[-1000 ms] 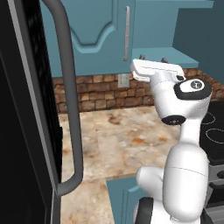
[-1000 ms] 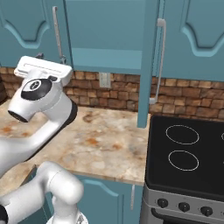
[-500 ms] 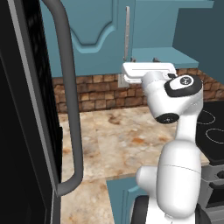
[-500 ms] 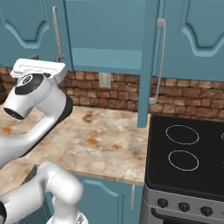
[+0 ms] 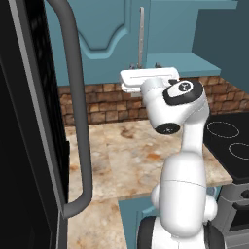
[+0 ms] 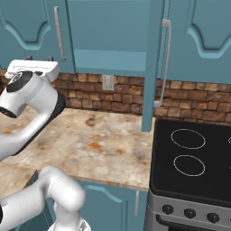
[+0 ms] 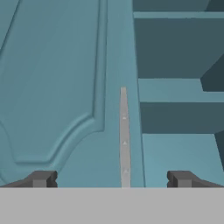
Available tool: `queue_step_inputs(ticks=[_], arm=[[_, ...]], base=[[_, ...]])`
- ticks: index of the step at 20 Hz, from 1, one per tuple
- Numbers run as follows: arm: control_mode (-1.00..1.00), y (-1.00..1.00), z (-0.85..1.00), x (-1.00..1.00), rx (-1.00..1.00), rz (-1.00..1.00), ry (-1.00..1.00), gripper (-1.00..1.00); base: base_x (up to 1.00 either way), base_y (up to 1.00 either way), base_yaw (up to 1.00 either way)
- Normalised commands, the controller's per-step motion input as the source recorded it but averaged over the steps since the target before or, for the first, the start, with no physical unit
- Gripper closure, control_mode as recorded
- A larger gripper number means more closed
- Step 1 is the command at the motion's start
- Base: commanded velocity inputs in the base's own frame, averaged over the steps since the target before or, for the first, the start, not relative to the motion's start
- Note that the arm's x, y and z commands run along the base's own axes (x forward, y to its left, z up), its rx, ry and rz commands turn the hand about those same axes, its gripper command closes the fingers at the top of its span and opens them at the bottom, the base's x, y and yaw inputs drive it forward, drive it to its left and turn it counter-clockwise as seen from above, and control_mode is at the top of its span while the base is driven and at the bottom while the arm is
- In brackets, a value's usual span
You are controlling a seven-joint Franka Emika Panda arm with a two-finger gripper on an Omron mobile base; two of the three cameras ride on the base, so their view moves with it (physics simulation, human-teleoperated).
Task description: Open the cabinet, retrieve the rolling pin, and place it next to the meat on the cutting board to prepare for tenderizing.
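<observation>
gripper (image 7: 112, 178) swinging left from a second ago, now facing closed left door handle (image 7: 124, 135) of cabinet (image 5: 104, 29); jaws spread wide, empty. right door (image 6: 151, 63) standing open; rolling pin location cannot tell.

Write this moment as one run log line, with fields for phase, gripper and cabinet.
phase: approaching closed left door | gripper: open, empty, handle ahead of fingertips | cabinet: right door swung open

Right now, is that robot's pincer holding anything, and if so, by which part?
Nothing is held. The pincer is open, its two tips wide apart with only air between them, pointed at the slim silver handle of the closed left door of the cabinet.
</observation>
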Motion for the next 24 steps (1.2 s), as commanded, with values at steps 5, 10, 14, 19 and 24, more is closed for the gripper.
queue_step_inputs(ticks=[5,10,14,19,24], arm=[[-1.00,0.07,0.00,0.28,0.00,0.00,0.01,-1.00],[-1.00,-0.01,0.00,0.38,0.00,0.00,0.01,-1.00],[-1.00,-0.03,0.00,0.45,0.00,0.00,0.03,-1.00],[-1.00,-0.13,0.00,0.45,0.00,0.00,0.01,-1.00],[-1.00,-0.24,0.00,0.29,0.01,0.00,0.00,-1.00]], base=[[0.00,0.00,0.00],[0.00,0.00,0.00],[0.00,0.00,0.00],[0.00,0.00,0.00],[0.00,0.00,0.00]])
